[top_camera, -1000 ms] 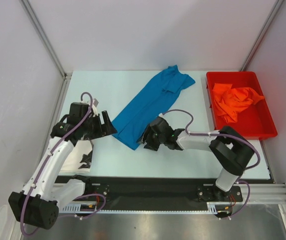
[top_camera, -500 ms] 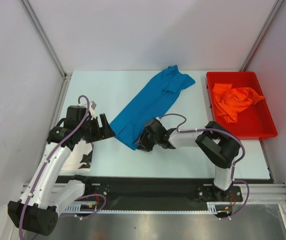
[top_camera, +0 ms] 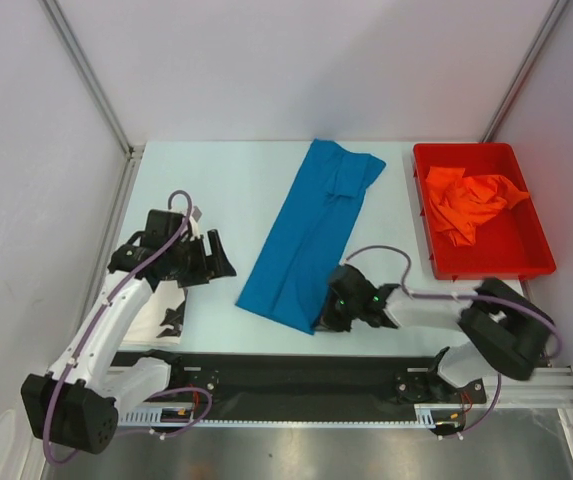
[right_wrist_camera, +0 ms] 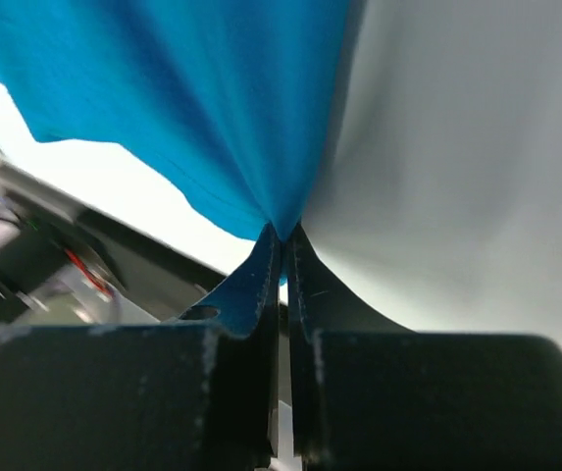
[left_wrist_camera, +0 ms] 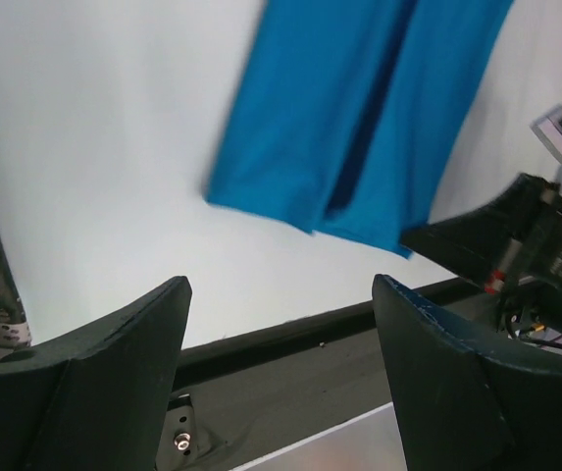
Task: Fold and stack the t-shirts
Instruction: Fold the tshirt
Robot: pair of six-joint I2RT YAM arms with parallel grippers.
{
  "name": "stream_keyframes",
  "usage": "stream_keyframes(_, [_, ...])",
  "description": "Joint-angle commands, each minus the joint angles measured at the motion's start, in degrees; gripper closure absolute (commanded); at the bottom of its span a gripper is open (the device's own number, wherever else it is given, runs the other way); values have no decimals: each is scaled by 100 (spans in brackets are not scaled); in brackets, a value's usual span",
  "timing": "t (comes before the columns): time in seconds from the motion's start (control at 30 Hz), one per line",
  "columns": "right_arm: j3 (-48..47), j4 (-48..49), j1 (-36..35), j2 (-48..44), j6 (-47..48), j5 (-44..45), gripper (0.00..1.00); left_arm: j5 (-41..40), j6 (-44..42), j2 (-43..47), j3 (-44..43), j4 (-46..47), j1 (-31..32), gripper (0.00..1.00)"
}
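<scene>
Right wrist view: right gripper (right_wrist_camera: 282,234) pinches the near corner of the blue t-shirt (right_wrist_camera: 182,98) (left gripper (left_wrist_camera: 279,299) gapes, empty); a low, steady pull should hold it flat.

A pale, matte, flat tabletop (top_camera: 216,190) fills the middle of the top view, bounded by grey walls on the left, top and right. A plain bright blue cloth t-shirt (top_camera: 306,240), folded lengthwise into a long strip, lies on it at centre frame, running on a slant from upper centre down towards lower centre. Its lower end reaches close to the table's bottom edge. A white cloth t-shirt with black blotches (top_camera: 161,310) lies flat at lower left, by the table's left edge, and is only partly visible. A rigid red plastic rectangular bin (top_camera: 486,268) stands at upper right, well apart from the blue t-shirt.
</scene>
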State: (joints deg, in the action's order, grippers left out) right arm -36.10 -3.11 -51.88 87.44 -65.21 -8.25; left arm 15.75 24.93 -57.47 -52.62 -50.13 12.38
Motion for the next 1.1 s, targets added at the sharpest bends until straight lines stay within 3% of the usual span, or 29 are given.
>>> stream_keyframes(0.0, [1161, -628, -51, -1084, 553, 87, 100, 420, -6, -220, 225, 459, 123, 20])
stream_keyframes(0.1, [1814, -1409, -7, -1947, 510, 428, 99, 368, 152, -440, 331, 697, 648, 19])
stream_keyframes(0.27, [2125, -3088, 195, -4574, 324, 816, 84, 315, 662, -774, 779, 1452, 1284, 19])
stream_keyframes(0.3, [2063, -3255, 300, -4865, 360, 990, 78, 332, 715, -826, 814, 1566, 1328, 19])
stream_keyframes(0.33, [1984, -3518, 405, -5077, 412, 1157, 60, 341, 741, -931, 789, 1759, 1380, 19])
stream_keyframes(0.4, [1677, -3608, 695, -5281, 831, 1290, 47, 263, 680, -1064, 631, 1910, 1390, 19])
stream_keyframes(0.43, [1572, -3443, 1253, -5159, 1069, 1247, 37, 219, 567, -1290, 369, 2015, 1390, 19])
stream_keyframes(0.5, [1194, -3162, 2046, -4335, 1902, 985, 34, 17, 426, -1555, -1, 2121, 1390, 19])
stream_keyframes(0.53, [1097, -2682, 2877, -4001, 2124, 322, 30, -80, 338, -1826, -359, 2295, 1381, 19])
stream_keyframes(0.57, [1000, -2468, 3250, -3667, 2292, 54, 29, -124, 294, -1942, -511, 2445, 1390, 19])
stream_keyframes(0.63, [220, -2352, 3822, -2551, 2608, 174, 28, -309, 197, -2327, -940, 2918, 1390, 18])
stream_keyframes(0.83, [-2290, -1545, 4212, -75, 3172, 297, 28, -932, -250, -3743, -2433, 3561, 1381, 20])
stream_keyframes(1.07, [-4683, -1385, 4440, 2273, 3585, 693, 28, -793, -541, -5544, -3938, 4423, 1223, 26])
